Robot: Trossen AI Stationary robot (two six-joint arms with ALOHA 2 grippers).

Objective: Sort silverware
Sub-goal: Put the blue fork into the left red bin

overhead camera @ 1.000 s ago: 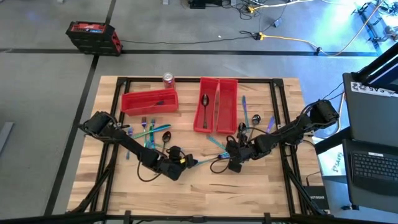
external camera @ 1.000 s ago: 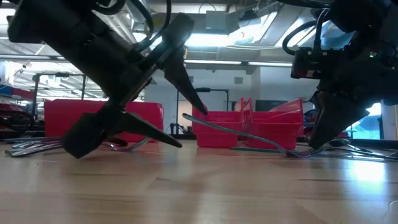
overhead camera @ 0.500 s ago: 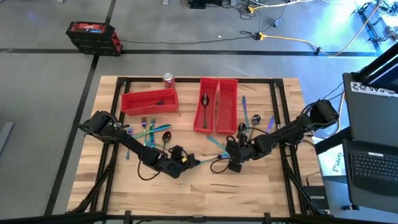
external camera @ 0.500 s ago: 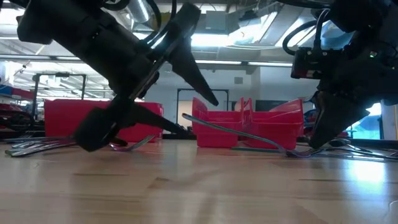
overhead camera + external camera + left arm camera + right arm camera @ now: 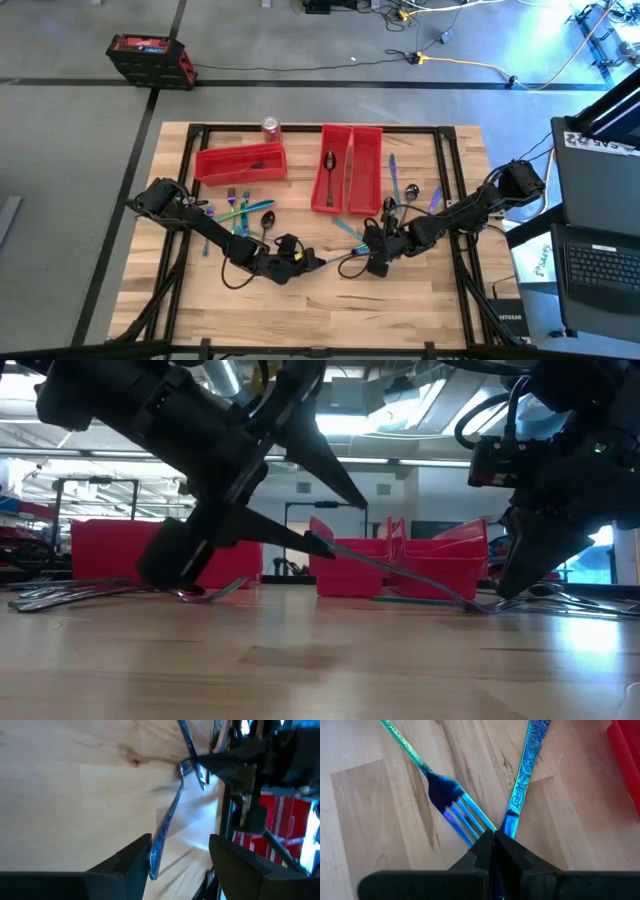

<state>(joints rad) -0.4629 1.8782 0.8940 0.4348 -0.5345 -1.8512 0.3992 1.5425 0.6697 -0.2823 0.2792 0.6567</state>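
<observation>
We see the left pincer [image 5: 312, 261] low over the near middle of the wooden counter [image 5: 420, 300], its two fingers [image 5: 135, 857] parted around the handle end of a fork [image 5: 167, 822]. In the left wrist view the handle lies against one finger while the other finger stands clear of it; we cannot tell whether it is gripped.

The fork runs across the counter toward the right pincer [image 5: 370, 258]. In the low view its handle end sits raised off the wood at the left pincer's tip and its far end is down on the counter by the right pincer.

The right pincer is clenched, tips together, pressed down at the spot where a fork's tines [image 5: 465, 817] and an engraved blue handle [image 5: 522, 775] meet. We cannot tell whether it pinches either piece.

More silverware lies loose: a cluster [image 5: 240, 212] beside the left arm, and a few pieces [image 5: 405, 190] to the right of the bins.

A red bin [image 5: 240, 163] sits at the far left, twin long red bins [image 5: 348, 180] at the far centre, one holding a dark spoon [image 5: 329, 165]. A soda can [image 5: 271, 127] stands at the far edge.
</observation>
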